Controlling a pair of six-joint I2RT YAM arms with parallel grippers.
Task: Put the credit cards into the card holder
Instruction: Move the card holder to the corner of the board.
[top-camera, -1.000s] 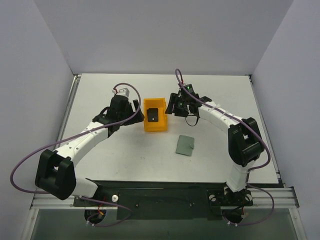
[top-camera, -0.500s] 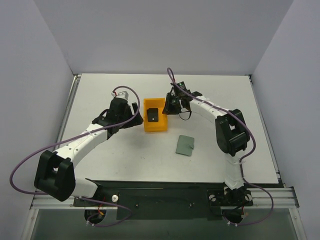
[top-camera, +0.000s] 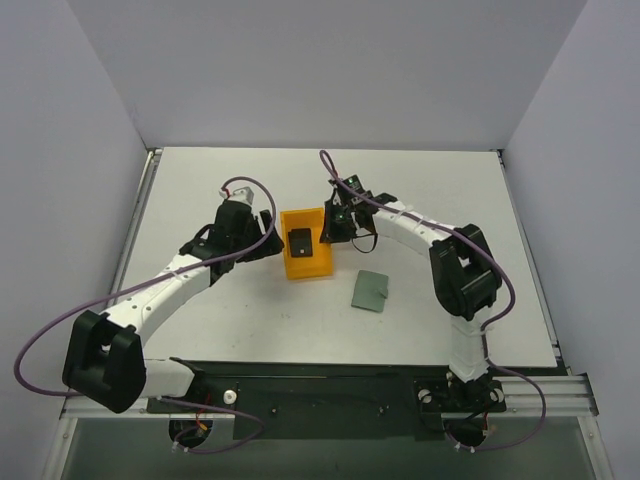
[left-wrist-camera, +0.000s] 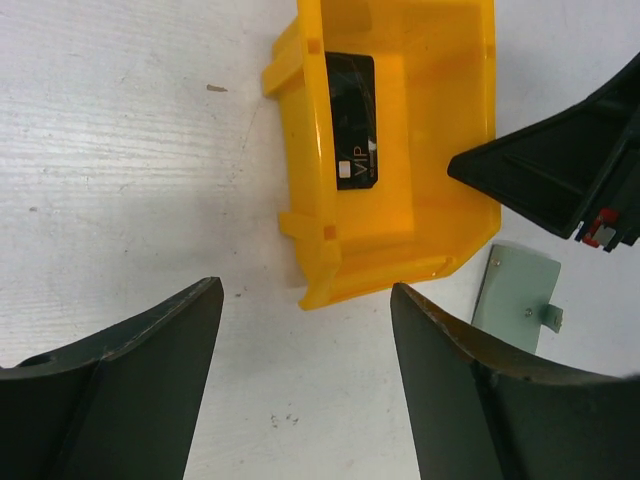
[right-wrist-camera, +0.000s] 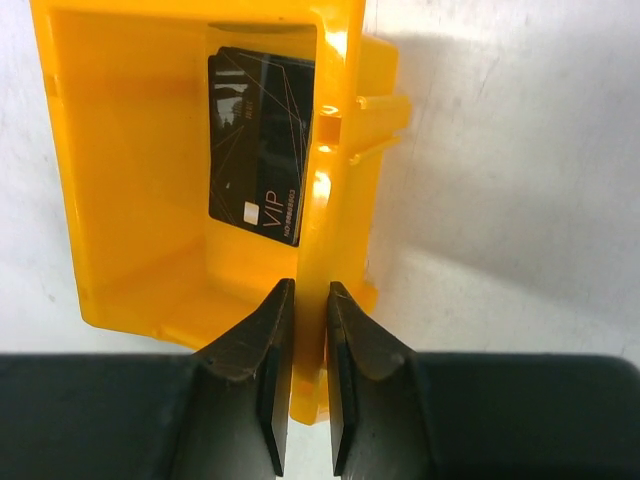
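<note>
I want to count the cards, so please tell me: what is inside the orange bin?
A small stack of black cards, the top one marked VIP, lies flat on the floor of the orange bin. How many cards lie under the top one cannot be seen.

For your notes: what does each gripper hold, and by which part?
The right gripper holds the orange bin, jaws clamped on its side wall; the left gripper holds nothing.

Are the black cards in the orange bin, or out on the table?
In the bin: the cards lie flat on its floor. The wallet lies apart on the table.
</note>
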